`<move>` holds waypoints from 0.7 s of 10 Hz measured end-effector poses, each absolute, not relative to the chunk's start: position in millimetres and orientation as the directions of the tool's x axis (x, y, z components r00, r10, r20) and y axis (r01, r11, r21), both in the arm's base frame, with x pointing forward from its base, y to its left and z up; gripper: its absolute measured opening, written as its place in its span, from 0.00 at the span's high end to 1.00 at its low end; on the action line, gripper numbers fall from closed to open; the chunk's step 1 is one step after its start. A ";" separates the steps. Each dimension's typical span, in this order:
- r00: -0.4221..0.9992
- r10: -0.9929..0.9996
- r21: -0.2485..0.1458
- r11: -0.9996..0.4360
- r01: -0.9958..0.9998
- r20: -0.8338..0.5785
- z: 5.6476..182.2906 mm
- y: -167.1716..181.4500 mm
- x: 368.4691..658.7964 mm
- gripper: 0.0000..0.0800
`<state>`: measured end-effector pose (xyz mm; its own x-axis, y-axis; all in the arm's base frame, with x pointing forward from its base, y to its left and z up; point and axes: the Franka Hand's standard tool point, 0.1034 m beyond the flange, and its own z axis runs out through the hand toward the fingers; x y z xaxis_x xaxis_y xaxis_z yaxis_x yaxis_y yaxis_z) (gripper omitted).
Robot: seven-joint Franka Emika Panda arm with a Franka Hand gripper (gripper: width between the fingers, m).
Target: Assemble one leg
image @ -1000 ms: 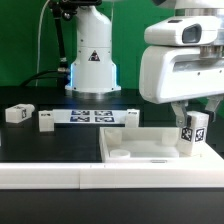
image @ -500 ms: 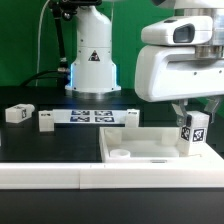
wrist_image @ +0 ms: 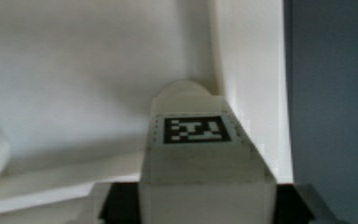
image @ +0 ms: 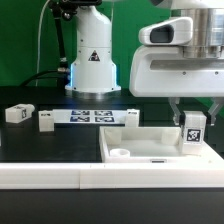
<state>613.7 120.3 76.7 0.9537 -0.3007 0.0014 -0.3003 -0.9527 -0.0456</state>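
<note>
My gripper (image: 192, 118) is shut on a white leg (image: 192, 132) with a black-and-white tag, holding it upright over the right end of the large white panel (image: 150, 148). In the wrist view the leg (wrist_image: 197, 140) runs out from between my two dark fingers (wrist_image: 119, 202), its rounded end at the panel's corner (wrist_image: 87, 90). The leg's lower end is close to the panel; contact cannot be told. A round socket (image: 120, 154) shows near the panel's front left.
The marker board (image: 92, 116) lies in front of the robot base (image: 92, 60). Three other tagged leg blocks lie on the dark table: one (image: 17, 113) at far left, one (image: 46, 121) beside the board, one (image: 131, 116) right of it.
My gripper has turned in place, and the held leg has turned from tilted to upright over the panel's right end.
</note>
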 end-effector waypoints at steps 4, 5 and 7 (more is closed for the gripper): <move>0.807 -0.591 -0.050 -0.806 -0.590 0.002 76.1 118.9 614.8 0.63; 0.780 -0.626 -0.051 -0.779 -0.625 -0.001 76.1 118.7 614.8 0.63; 0.620 -0.784 -0.050 -0.619 -0.784 -0.015 75.9 118.9 614.3 0.63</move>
